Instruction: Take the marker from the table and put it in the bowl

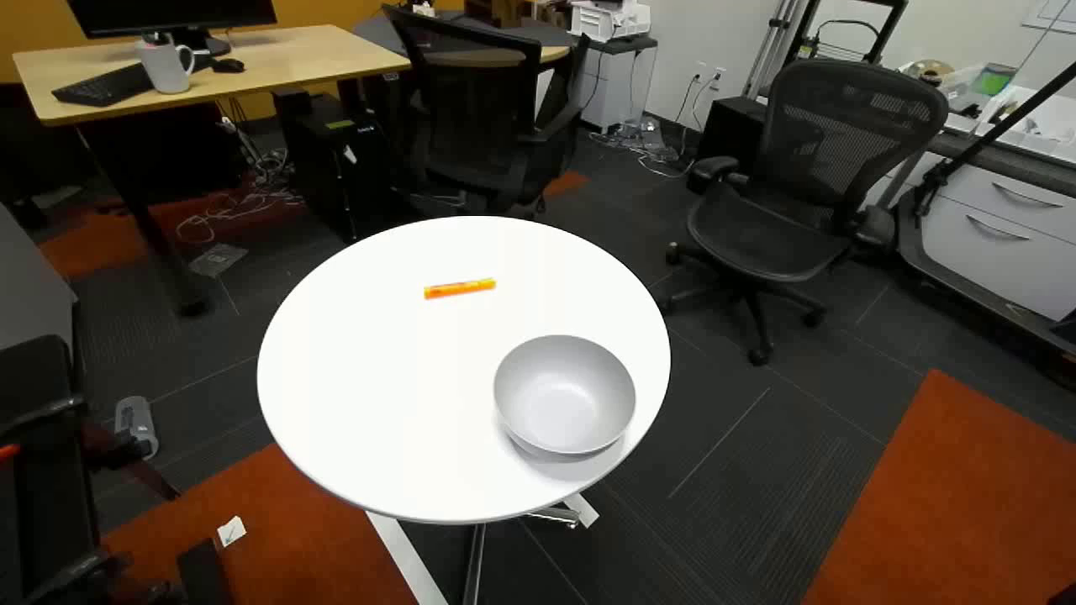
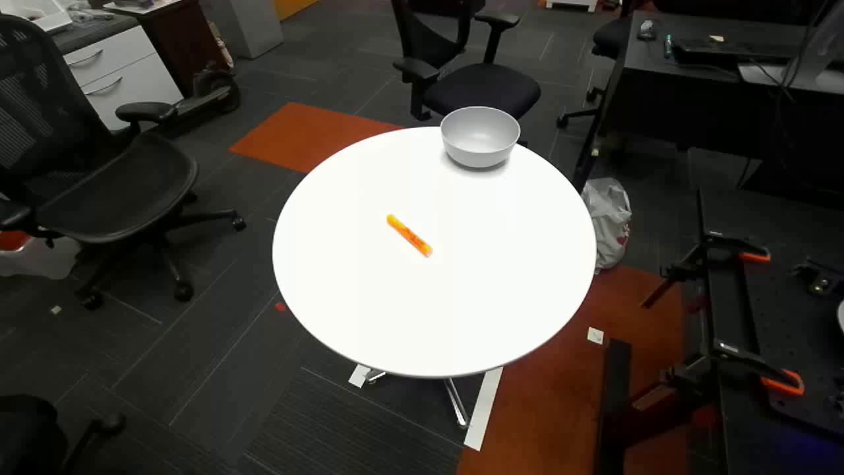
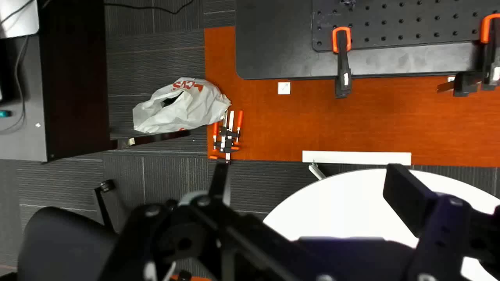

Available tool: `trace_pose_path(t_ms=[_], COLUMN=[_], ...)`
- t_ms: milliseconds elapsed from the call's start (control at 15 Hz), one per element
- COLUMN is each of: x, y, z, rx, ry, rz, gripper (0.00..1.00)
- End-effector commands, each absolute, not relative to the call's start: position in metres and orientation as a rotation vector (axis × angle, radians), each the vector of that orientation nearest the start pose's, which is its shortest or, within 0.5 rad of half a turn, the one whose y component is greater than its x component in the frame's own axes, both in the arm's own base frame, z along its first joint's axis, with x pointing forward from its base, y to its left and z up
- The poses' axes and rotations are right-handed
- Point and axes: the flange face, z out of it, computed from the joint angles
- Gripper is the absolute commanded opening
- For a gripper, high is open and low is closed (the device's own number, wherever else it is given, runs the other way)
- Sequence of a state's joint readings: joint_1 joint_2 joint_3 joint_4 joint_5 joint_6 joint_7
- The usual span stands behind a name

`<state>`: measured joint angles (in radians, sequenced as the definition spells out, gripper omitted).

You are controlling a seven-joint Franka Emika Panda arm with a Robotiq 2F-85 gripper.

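"Where the wrist view shows the black two-jawed gripper (image 3: 309,168), the rim of the large, round, white-topped table (image 3: 340,207) passes behind its gap. How far along are we?"

"Nothing done yet, I judge: the jaws stand wide apart, holding nothing. The thin, orange, stick-shaped marker (image 2: 409,235) lies near the table's middle in both exterior views."

"And the target?"

"The deep, round, silvery-grey bowl (image 2: 480,138) stands upright near the table's rim, well apart from the marker. Reaching, grasping, carrying and releasing all remain."

"Room enough?"

"I'd say so: white top surrounds the marker and stretches to the bowl. With the bowl so near the rim, though, an outward knock might tip it off."

"Farther out?"

"Past the table's rim, behind the bowl in an exterior view, a black office chair (image 2: 484,86) with armrests; I cannot tell the gap between."
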<state>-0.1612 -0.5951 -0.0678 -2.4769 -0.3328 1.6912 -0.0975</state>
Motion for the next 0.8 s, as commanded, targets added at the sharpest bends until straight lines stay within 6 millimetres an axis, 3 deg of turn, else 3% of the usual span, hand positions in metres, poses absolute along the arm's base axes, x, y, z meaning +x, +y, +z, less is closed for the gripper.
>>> trace_pose_path(t_ms=[0,333,733], x=[0.334,0.334,0.386], y=[-0.111,-0.111,-0.084], z=[0.484,0.484,0.463], rx=[-3.372,-3.372,-3.385], ry=[0.075,0.075,0.006], rz=[0.394,0.394,0.226], gripper=[1.0,1.0,1.0])
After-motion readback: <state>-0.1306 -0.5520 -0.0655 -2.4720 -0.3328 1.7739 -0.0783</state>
